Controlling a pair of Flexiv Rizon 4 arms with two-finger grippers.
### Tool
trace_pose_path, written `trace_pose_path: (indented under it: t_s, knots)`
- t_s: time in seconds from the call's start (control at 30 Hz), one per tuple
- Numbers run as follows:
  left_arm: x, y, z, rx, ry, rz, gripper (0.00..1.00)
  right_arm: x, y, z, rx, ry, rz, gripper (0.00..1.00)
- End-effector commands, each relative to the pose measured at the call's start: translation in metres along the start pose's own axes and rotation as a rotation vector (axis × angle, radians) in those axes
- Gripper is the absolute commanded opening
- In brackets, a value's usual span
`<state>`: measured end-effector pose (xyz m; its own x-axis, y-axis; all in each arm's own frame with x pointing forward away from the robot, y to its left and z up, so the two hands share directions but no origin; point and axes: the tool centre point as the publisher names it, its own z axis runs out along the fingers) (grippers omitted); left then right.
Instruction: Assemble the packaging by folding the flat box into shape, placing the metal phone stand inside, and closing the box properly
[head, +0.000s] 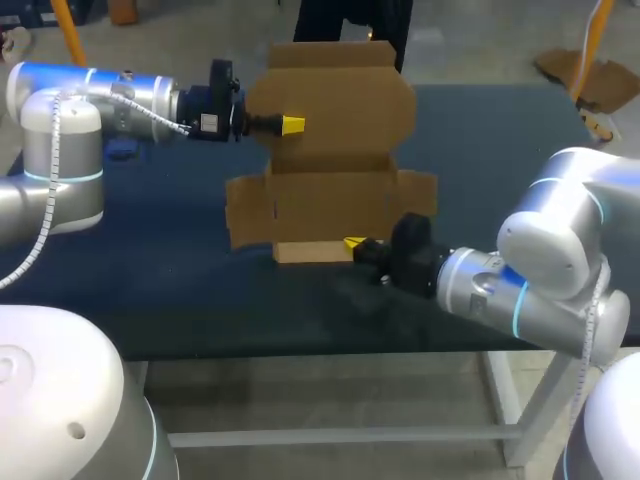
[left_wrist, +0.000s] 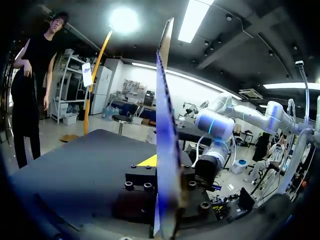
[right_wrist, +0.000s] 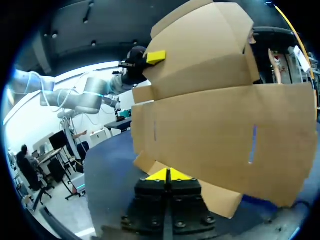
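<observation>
Box (head: 335, 150) sits centre-top of the frame, upper panel tilted up, not yet formed. Left gripper (head: 292, 124) is clamped on that panel. Right gripper (head: 355, 243) has its tips pressed together at the bottom flap (head: 310, 250); can't tell if it pinches it. Best guess: left holds steady, right folds along the crease slowly. No stand in view.

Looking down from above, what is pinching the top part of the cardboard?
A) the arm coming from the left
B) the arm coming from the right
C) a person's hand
A: the left gripper clamps the cardboard box's upper panel, which stands edge-on between its fingers in the left wrist view.
</observation>
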<state>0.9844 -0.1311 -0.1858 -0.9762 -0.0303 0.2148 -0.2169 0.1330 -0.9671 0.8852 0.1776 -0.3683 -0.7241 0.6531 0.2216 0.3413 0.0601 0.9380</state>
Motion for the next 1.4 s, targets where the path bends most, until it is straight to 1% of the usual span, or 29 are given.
trace_pose_path:
  t_s: [0.03,0.3,0.7,0.97,1.1,1.4]
  knots:
    - [-0.001,0.001,-0.001,-0.002,0.005,0.000,0.00,0.002,-0.001,0.002,-0.004,-0.011,-0.002,0.00]
    - [-0.001,0.001,-0.001,-0.002,0.005,0.000,0.00,0.005,-0.012,0.018,0.024,-0.041,0.022,0.00]
    - [-0.001,0.001,-0.001,-0.002,0.005,0.000,0.00,0.008,-0.022,0.040,0.035,-0.125,-0.011,0.00]
    - [-0.001,0.001,-0.001,-0.002,0.005,0.000,0.00,0.005,-0.026,0.052,0.045,-0.166,-0.031,0.00]
    - [-0.001,0.001,-0.001,-0.002,0.005,0.000,0.00,0.002,-0.029,0.058,0.059,-0.204,-0.038,0.00]
    - [-0.001,0.001,-0.001,-0.002,0.005,0.000,0.00,-0.001,-0.033,0.065,0.080,-0.233,-0.039,0.00]
